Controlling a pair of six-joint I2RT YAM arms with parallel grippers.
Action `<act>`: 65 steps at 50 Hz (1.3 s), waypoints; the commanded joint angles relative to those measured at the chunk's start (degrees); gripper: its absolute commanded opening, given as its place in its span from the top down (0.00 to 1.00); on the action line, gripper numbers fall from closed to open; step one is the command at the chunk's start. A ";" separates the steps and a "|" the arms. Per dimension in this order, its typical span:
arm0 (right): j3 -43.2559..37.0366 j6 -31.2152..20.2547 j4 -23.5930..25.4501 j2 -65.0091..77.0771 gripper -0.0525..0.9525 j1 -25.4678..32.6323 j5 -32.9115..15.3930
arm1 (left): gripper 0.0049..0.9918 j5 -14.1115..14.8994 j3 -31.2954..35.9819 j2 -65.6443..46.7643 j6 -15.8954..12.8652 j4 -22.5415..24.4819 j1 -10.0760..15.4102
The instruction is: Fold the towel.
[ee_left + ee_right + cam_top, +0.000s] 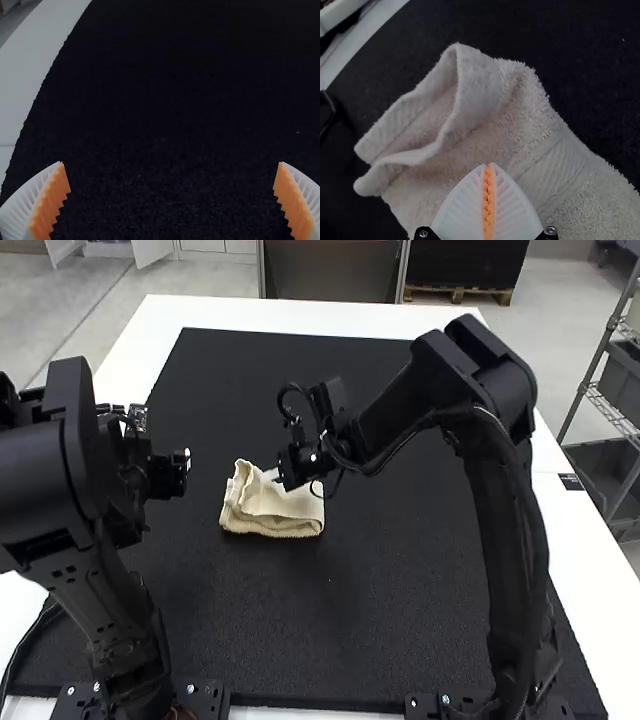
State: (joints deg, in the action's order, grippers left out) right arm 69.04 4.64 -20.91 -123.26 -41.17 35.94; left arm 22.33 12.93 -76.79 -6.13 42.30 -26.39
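The cream towel [272,508] lies folded into a small, uneven bundle on the black mat, its far left part raised in a loose fold. Over the towel's upper part is my right gripper [277,478]. In the right wrist view the right gripper [489,166] is shut, its pads pressed together with no cloth visible between them, in front of the towel [470,117] and its open, curled hem. My left gripper [184,464] hangs left of the towel, apart from it. The left wrist view shows the left gripper [171,164] wide open above bare mat.
The black mat [400,610] covers most of the white table [280,315]. The right arm reaches across the mat's middle from the right side, and the left arm stands over the mat's left edge.
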 commanded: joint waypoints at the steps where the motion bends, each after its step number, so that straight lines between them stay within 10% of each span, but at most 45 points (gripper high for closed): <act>1: 0.05 -1.39 -0.80 0.13 0.97 -0.49 -0.26 | 0.03 0.70 -1.06 0.86 0.68 0.41 -0.15; 65: 3.47 -1.92 -1.77 -0.49 0.97 -3.66 4.84 | 0.03 1.40 -1.85 0.86 0.77 0.67 -0.15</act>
State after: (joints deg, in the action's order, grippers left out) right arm 71.90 3.70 -22.02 -124.01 -46.09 38.48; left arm 22.57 11.75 -76.82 -5.91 42.33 -26.39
